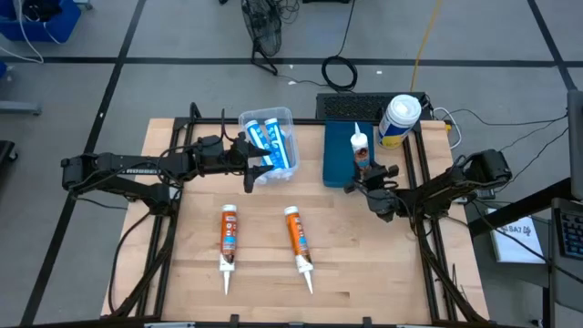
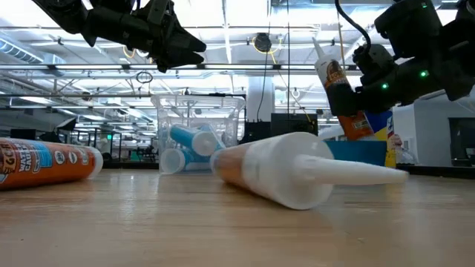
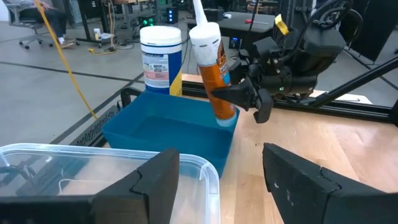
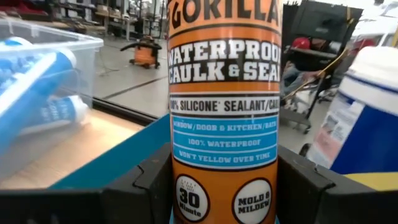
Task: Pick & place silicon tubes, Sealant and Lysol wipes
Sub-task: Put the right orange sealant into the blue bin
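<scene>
While blue tubes [image 1: 271,142] lie in the clear bin [image 1: 284,117] beneath the released left pincer [image 1: 248,167], one sealant tube [image 1: 360,151] is held upright over the blue tray [image 1: 338,155] by the right pincer [image 1: 368,181], two orange tubes [image 1: 229,233] being left near the table's [image 1: 364,264] front edge.

The high view looks straight down on the whole table [image 1: 364,264], with both arms and the floor around it. The low view sits at table-top height, facing level across the boards into the room, very near an orange tube [image 2: 297,174] lying on its side. The left wrist view looks forward over the clear bin [image 3: 106,165] toward the blue bin [image 3: 168,127] and the other arm. The right wrist view is close against a held sealant tube [image 4: 224,118]. All four views share this tube; the Lysol wipes [image 1: 398,120] appear in both wrist views too.
</scene>
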`<move>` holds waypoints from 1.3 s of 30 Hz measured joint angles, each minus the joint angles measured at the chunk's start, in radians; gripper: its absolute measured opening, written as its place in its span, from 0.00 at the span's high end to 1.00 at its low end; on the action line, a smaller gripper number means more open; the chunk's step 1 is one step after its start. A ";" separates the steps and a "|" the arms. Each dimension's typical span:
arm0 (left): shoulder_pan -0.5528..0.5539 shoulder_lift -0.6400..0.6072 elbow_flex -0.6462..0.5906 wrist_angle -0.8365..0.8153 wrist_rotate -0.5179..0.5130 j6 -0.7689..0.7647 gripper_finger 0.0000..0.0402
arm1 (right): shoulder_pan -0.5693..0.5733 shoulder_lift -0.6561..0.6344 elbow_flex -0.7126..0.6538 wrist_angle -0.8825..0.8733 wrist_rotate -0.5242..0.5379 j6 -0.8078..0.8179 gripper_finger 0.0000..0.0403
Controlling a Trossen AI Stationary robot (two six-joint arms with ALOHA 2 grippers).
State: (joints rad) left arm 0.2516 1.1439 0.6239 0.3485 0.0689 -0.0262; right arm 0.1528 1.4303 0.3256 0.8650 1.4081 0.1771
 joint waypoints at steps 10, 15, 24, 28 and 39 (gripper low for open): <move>0.000 0.000 0.000 0.000 0.000 0.000 0.44 | -0.071 0.000 0.000 -0.011 -0.184 0.173 0.52; 0.000 0.000 0.000 0.000 0.000 0.000 0.43 | -0.172 0.000 0.000 -0.010 -0.424 0.268 0.52; 0.000 0.000 0.000 0.000 0.000 0.000 0.43 | -0.324 0.000 0.000 -0.013 -0.708 0.442 0.52; 0.000 0.000 0.000 0.000 0.000 0.000 0.42 | -0.354 0.000 0.000 -0.020 -0.750 0.444 0.52; 0.000 0.000 0.000 0.000 0.000 0.000 0.45 | -0.388 0.000 0.000 0.039 -0.813 0.431 0.52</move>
State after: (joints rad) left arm 0.2518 1.1439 0.6237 0.3484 0.0689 -0.0265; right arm -0.2355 1.4303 0.3252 0.9041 0.5953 0.6081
